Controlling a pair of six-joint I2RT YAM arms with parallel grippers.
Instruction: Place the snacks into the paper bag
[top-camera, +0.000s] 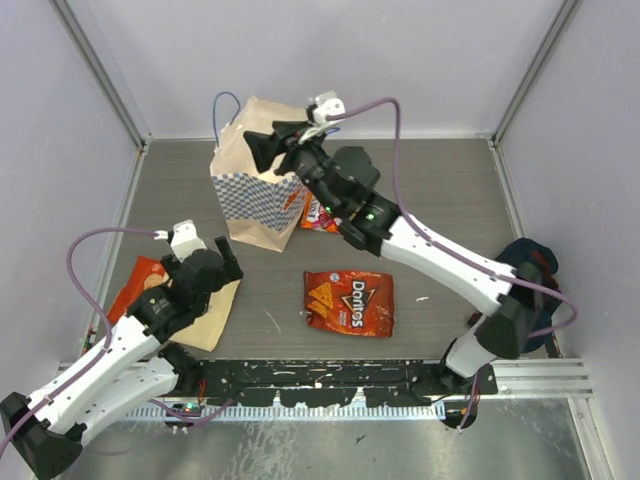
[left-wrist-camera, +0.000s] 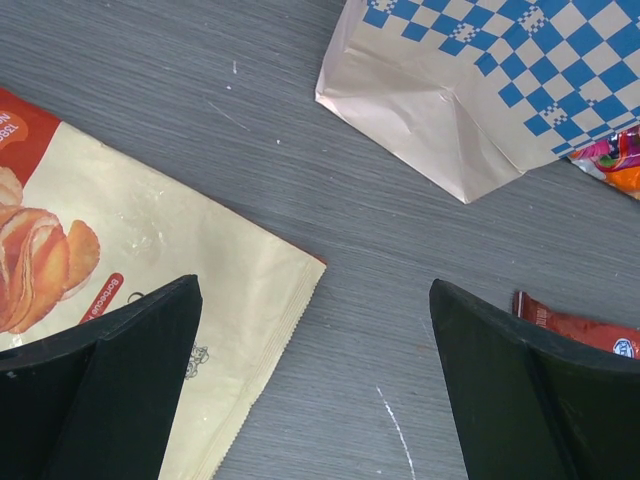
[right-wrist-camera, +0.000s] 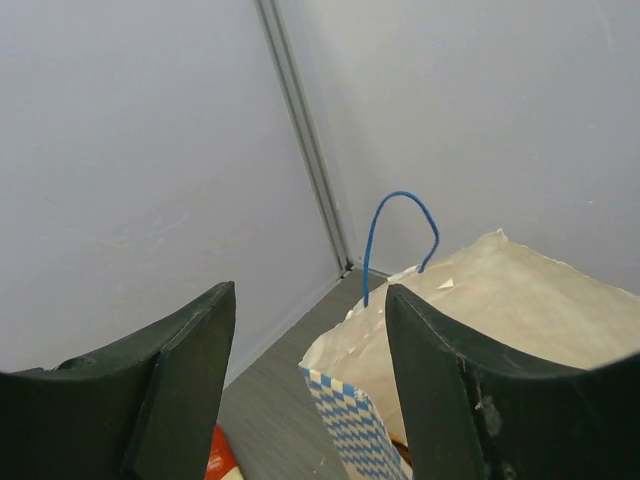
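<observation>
Crinkles and a blue-and-white checked lower band mark the tan paper bag (top-camera: 255, 195). It stands at about 11 o'clock on the grey table (top-camera: 430, 200), its mouth is open upward and one blue cord handle (right-wrist-camera: 400, 200) rises above the rim. A small orange-pink pack (top-camera: 318, 215) lies against the foot of the bag at its 3 o'clock side. The red Doritos bag (top-camera: 349, 302) lies flat near the middle, toward 6 o'clock, apart from the others. A cream-and-orange chip packet (top-camera: 175, 300) lies flat at 8 o'clock.

The right arm stretches in a long diagonal from 5 o'clock up to the paper bag. The right gripper (right-wrist-camera: 310, 295) hangs over the mouth of the bag; its fingers are apart and nothing is between them. The left arm is bent. The left gripper (left-wrist-camera: 315, 290) hovers low over the corner of the chip packet, with its fingers spread wide and also empty.
</observation>
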